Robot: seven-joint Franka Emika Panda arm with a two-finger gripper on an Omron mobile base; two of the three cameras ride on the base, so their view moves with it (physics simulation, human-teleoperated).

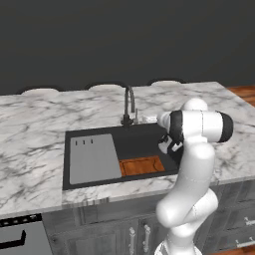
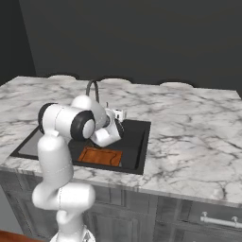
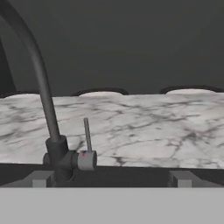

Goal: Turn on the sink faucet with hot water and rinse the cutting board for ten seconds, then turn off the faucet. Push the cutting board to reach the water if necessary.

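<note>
Gripper (image 3: 111,183) open before slim dark sink faucet (image 3: 48,127).

Both base views overlook the sink (image 1: 139,144) from the front; hand view nears the faucet (image 3: 41,83)

A white, grey-veined marble table (image 1: 40,124) carries everything — a black sink (image 1: 144,139) is sunk into its middle. A dark arched faucet (image 1: 129,102) stands on the marble at the sink's back edge. In the basin lie a grey slab (image 1: 93,158) and, beside it, an orange-brown cutting board (image 1: 142,165).
</note>
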